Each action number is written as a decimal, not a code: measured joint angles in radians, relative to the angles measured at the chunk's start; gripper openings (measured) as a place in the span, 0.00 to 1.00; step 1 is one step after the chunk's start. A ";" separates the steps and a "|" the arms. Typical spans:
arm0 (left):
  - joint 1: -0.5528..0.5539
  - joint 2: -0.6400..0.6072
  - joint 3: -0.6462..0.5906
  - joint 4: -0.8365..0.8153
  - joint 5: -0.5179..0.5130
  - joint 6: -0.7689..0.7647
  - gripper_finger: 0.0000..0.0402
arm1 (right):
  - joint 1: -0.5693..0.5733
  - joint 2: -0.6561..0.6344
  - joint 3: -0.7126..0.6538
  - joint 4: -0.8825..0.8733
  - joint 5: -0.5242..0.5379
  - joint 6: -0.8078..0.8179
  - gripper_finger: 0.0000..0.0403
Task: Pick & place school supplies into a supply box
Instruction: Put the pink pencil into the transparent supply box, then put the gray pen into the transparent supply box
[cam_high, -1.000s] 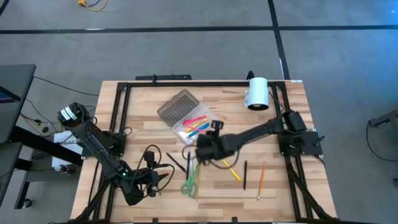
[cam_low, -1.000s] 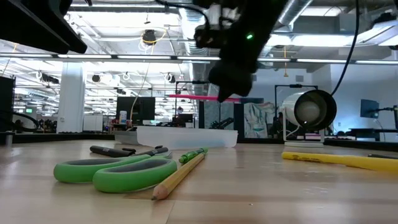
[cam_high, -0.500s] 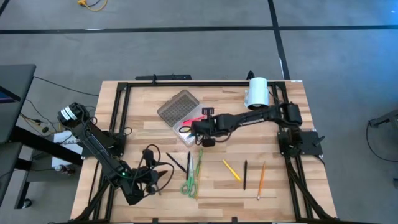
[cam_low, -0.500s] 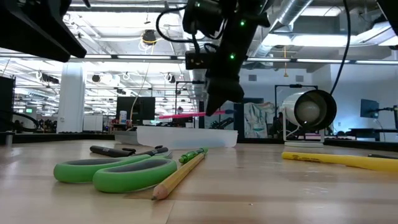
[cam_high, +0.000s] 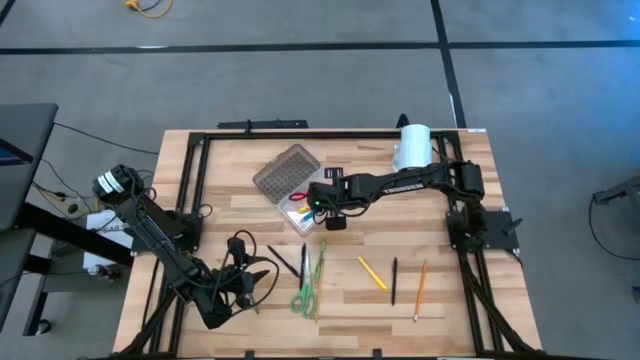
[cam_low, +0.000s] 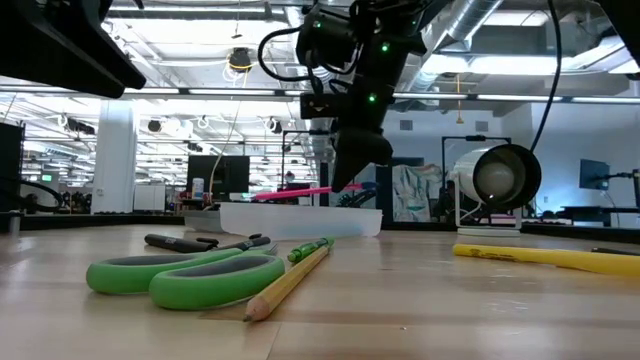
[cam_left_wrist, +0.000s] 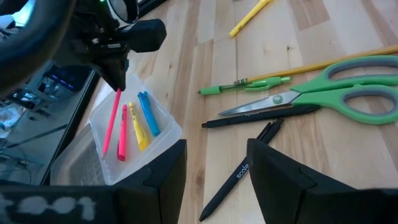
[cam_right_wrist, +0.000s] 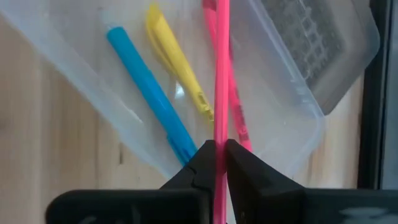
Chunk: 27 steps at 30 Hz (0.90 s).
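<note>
- L gripper (cam_high: 238, 293): parked near table's front-left, jaws apart, empty.
- Scissors (cam_high: 305, 292), green pen, black pens, pencil still on table (cam_high: 230, 205) in front of box. You've got these left.
- Box (cam_high: 304, 206): lid open; blue, yellow, pink pens inside.
- R gripper (cam_right_wrist: 215, 163) over box, pinching pink pen (cam_right_wrist: 221, 68), tip angled in. Not dropped yet.
- Right of that: yellow, black, orange ones still out.

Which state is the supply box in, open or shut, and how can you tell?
Open. The supply box has its grey lid folded back flat on the table, and the blue, yellow and pink pens inside lie uncovered.
</note>
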 joint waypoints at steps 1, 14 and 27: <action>0.000 0.000 0.000 0.000 0.000 0.000 0.40 | 0.000 0.000 0.000 0.003 0.001 -0.001 0.06; 0.000 0.000 0.000 0.000 0.000 0.000 0.40 | -0.010 0.000 0.000 0.038 0.003 -0.007 0.19; 0.000 0.000 0.000 -0.011 0.010 -0.001 0.40 | 0.024 -0.014 -0.002 -0.017 0.023 0.066 0.19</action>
